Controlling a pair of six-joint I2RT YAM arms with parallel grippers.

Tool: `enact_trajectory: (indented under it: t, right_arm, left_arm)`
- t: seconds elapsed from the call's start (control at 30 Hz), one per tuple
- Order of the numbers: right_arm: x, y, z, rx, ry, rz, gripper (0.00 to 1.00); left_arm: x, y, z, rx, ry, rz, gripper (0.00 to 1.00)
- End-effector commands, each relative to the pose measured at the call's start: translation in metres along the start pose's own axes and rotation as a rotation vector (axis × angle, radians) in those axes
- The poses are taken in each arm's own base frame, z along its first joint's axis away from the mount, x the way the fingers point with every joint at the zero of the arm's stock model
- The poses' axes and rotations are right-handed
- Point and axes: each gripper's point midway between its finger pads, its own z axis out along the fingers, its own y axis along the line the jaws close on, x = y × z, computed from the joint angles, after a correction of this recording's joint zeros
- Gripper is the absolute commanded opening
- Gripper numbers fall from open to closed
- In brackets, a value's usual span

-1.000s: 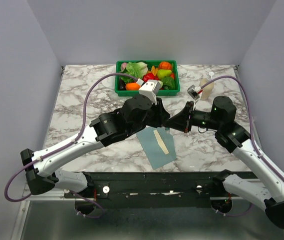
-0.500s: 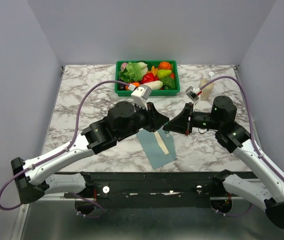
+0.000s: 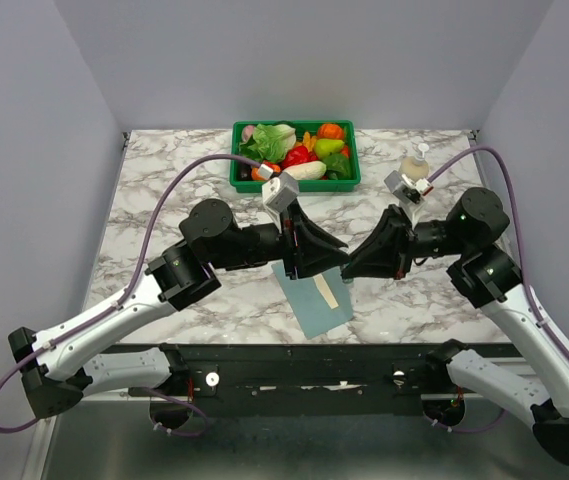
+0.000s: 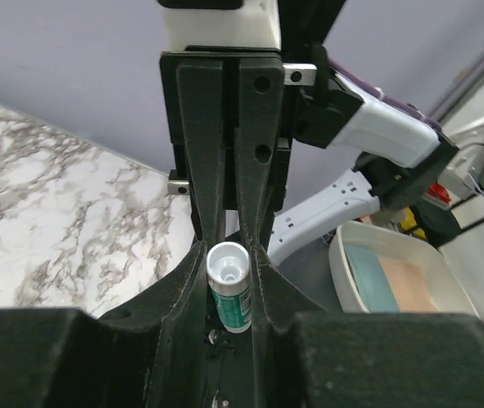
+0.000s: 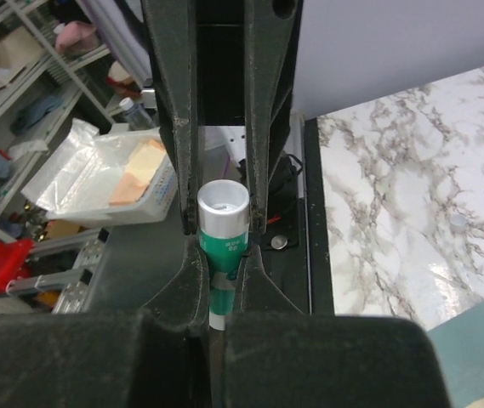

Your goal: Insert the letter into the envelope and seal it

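The teal envelope point(image 3: 314, 305) lies flat near the table's front edge, and its corner shows in the right wrist view point(image 5: 478, 344). A narrow beige strip of the letter point(image 3: 327, 287) shows on it. Just above them my left gripper point(image 3: 340, 262) and right gripper point(image 3: 352, 268) meet tip to tip. A green-and-white glue stick point(image 4: 231, 299) sits between them. My left gripper point(image 4: 229, 255) is shut on one end. My right gripper point(image 5: 223, 246) is shut on the other end of the glue stick point(image 5: 223, 231).
A green basket point(image 3: 238, 182) full of plastic vegetables stands at the back centre. A small pump bottle point(image 3: 416, 165) stands at the back right, close behind my right arm. Marble tabletop point(image 3: 164, 200) stretches to the left.
Both arms have drawn back outward, so the grippers now lie flatter and point straight at each other. The left jaws have narrowed onto the glue stick.
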Motion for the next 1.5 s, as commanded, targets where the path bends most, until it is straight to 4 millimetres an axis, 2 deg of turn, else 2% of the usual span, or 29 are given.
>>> enact_trajectory:
  t: [0.0, 0.03, 0.07, 0.1, 0.17, 0.2, 0.23, 0.27, 0.3, 0.33, 0.37, 0.4, 0.43, 0.87, 1.07, 1.33, 1.4, 1.43, 1.47]
  right_arm:
    - [-0.008, 0.022, -0.002, -0.072, -0.002, -0.044, 0.01]
    - [-0.009, 0.02, -0.002, -0.056, -0.007, -0.039, 0.01]
    - [-0.012, 0.011, -0.001, -0.002, -0.029, -0.034, 0.01]
    - [-0.013, 0.004, -0.001, 0.037, -0.04, -0.028, 0.01]
    - [-0.014, -0.021, -0.002, 0.17, -0.062, -0.001, 0.01]
    - [-0.012, -0.033, -0.002, 0.22, -0.065, 0.015, 0.01]
    - [-0.008, -0.044, -0.004, 0.273, -0.057, 0.035, 0.01]
    - [-0.01, -0.057, -0.006, 0.336, -0.071, 0.04, 0.01]
    - [-0.011, -0.063, -0.007, 0.365, -0.074, 0.043, 0.01]
    - [-0.008, -0.07, -0.008, 0.396, -0.067, 0.059, 0.01]
    - [-0.009, -0.079, -0.01, 0.439, -0.077, 0.065, 0.01]
    - [-0.011, -0.081, -0.011, 0.453, -0.08, 0.064, 0.01]
    - [-0.009, -0.085, -0.011, 0.468, -0.075, 0.076, 0.01]
    - [-0.013, -0.088, -0.009, 0.468, -0.072, 0.081, 0.01]
    - [-0.012, -0.087, -0.009, 0.465, -0.072, 0.081, 0.01]
    - [-0.01, -0.085, -0.008, 0.451, -0.067, 0.083, 0.01]
    - [-0.011, -0.085, -0.008, 0.45, -0.069, 0.082, 0.01]
    - [-0.011, -0.084, -0.008, 0.449, -0.07, 0.083, 0.01]
    - [-0.011, -0.084, -0.008, 0.448, -0.069, 0.08, 0.01]
  left_arm:
    - [-0.003, -0.027, 0.001, 0.156, 0.014, 0.043, 0.5]
    - [-0.006, -0.023, 0.001, 0.138, 0.003, 0.041, 0.56]
    - [-0.01, -0.019, 0.002, 0.112, -0.016, 0.035, 0.57]
    - [-0.021, 0.0, 0.003, 0.007, -0.073, 0.023, 0.58]
    - [-0.035, 0.019, 0.001, -0.11, -0.143, -0.032, 0.61]
    - [-0.039, 0.042, -0.002, -0.239, -0.18, -0.066, 0.61]
    - [-0.041, 0.055, -0.005, -0.313, -0.192, -0.086, 0.61]
    - [-0.053, 0.061, -0.008, -0.378, -0.218, -0.09, 0.6]
    - [-0.033, 0.083, -0.01, -0.492, -0.136, -0.112, 0.59]
    - [-0.036, 0.099, -0.017, -0.599, -0.144, -0.111, 0.59]
    - [-0.046, 0.099, -0.018, -0.63, -0.146, -0.108, 0.59]
    - [-0.032, 0.109, -0.019, -0.685, -0.091, -0.111, 0.58]
    - [-0.034, 0.113, -0.022, -0.72, -0.095, -0.1, 0.57]
    - [-0.012, 0.102, -0.001, -0.709, 0.012, -0.059, 0.56]
    - [-0.012, 0.104, 0.006, -0.702, 0.003, -0.065, 0.49]
    - [-0.013, 0.107, 0.007, -0.708, -0.019, -0.071, 0.49]
    - [-0.011, 0.108, 0.01, -0.707, -0.019, -0.077, 0.43]
    - [-0.011, 0.108, 0.01, -0.705, -0.019, -0.082, 0.29]
    - [-0.009, 0.109, 0.011, -0.703, -0.015, -0.082, 0.21]
